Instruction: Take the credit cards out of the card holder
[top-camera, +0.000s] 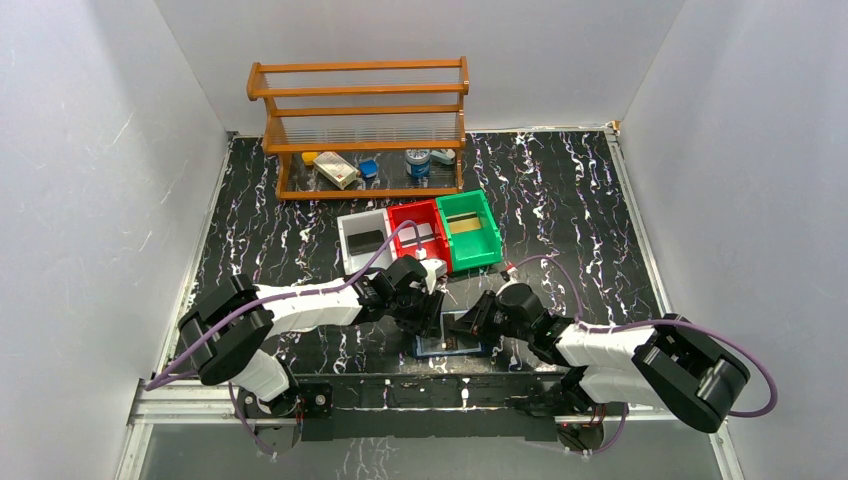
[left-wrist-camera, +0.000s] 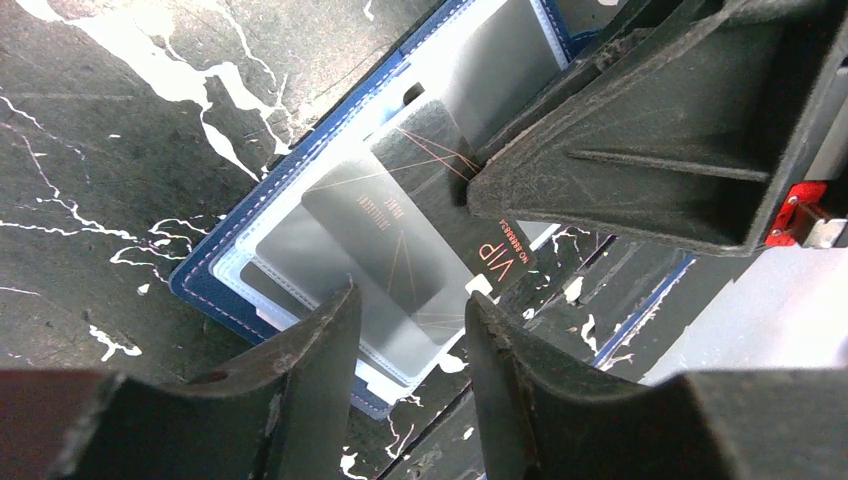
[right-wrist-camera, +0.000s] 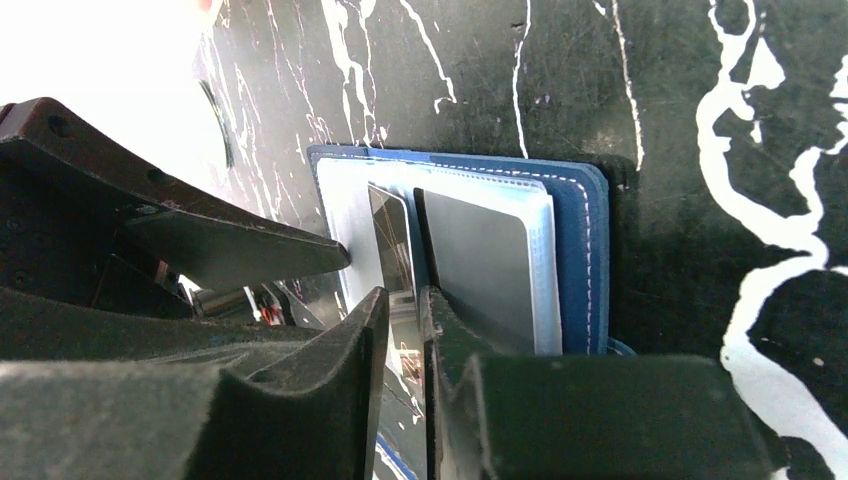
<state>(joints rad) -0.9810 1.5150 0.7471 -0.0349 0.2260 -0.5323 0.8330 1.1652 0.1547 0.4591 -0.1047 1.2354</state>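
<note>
Card holder (top-camera: 452, 346) lies open at 6 o'clock on the marbled table (top-camera: 570, 200), hard by the near edge, both arms crowding it. A dark VIP card (left-wrist-camera: 430, 200) is partway out of its clear sleeve. The smart play here, I'd say: pin the holder flat with one arm and draw the card straight along the sleeve, no twisting.

The holder's long axis runs 9 to 3 from above, sleeves facing up. In the left wrist view the card's printed end points to about 5 o'clock.

Left gripper (left-wrist-camera: 408, 335) hangs over the card, fingers spread, nothing caught. Right gripper (right-wrist-camera: 403, 330) has its fingers nearly together at the card's edge. Whether it is pinching the card, I can't tell.
</note>
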